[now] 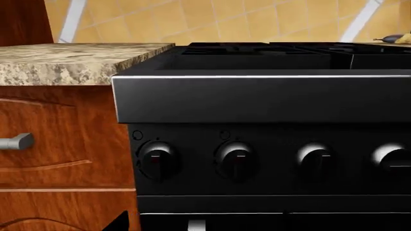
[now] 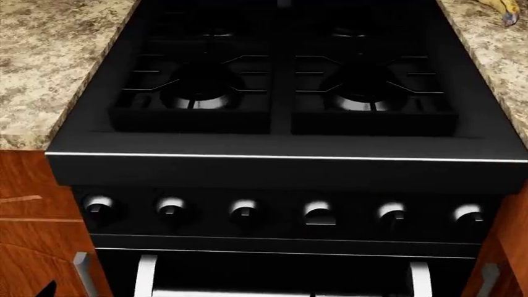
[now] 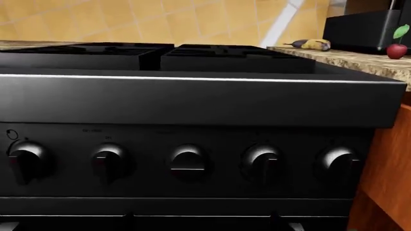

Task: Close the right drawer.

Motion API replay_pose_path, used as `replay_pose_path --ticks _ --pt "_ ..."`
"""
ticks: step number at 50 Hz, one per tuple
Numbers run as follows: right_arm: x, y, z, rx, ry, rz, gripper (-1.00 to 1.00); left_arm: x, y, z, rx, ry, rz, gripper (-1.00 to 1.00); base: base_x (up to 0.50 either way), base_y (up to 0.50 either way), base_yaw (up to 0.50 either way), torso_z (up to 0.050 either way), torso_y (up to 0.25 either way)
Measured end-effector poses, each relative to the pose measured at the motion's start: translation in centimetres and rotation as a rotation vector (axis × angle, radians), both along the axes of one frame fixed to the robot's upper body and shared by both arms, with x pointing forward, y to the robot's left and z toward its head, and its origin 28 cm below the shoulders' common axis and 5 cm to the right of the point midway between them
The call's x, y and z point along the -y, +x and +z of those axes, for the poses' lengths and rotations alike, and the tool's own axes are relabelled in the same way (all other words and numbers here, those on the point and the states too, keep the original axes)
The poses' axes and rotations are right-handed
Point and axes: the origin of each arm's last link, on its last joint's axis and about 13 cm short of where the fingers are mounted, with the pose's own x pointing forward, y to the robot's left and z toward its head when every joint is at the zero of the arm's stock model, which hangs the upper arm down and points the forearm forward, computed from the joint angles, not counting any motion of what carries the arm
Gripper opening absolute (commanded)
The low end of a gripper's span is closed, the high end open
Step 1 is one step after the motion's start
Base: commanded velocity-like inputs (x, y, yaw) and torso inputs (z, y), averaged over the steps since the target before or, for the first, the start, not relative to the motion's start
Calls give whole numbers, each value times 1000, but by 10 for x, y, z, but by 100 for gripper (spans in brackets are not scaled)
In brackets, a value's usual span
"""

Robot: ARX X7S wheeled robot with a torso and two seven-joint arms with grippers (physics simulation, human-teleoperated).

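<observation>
I face a matte black gas stove (image 2: 285, 167) with cast-iron grates and a row of round glossy knobs (image 2: 244, 210); speckled granite table (image 2: 41, 68) flanks it at 9 and 3 o'clock; reddish-brown wooden drawer front (image 1: 57, 139) with curved grooves and a short grey bar handle (image 1: 16, 141) sits left of the stove; the right drawer at 3 o'clock shows only a wooden edge (image 3: 388, 168); a yellow banana (image 3: 313, 44) and a red apple (image 3: 397, 49) rest on the table; only the tips of both tools are visible, so I cannot tell their opening.
</observation>
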Motion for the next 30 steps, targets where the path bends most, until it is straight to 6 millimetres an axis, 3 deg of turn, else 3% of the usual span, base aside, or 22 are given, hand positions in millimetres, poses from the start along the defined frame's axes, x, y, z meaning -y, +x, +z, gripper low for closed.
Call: replay_pose_path --ticks 4,17,30 --pt "0 1 0 4 2 1 100 1 1 0 1 0 -1 100 -187 0 0 0 0" --pt "-1 2 1 21 11 15 100 1 0 0 -2 -6 -3 100 -489 0 0 0 0" --pt "-2 2 3 -4 -55 -33 100 1 0 0 -5 -10 -3 100 -2 0 0 0 0"
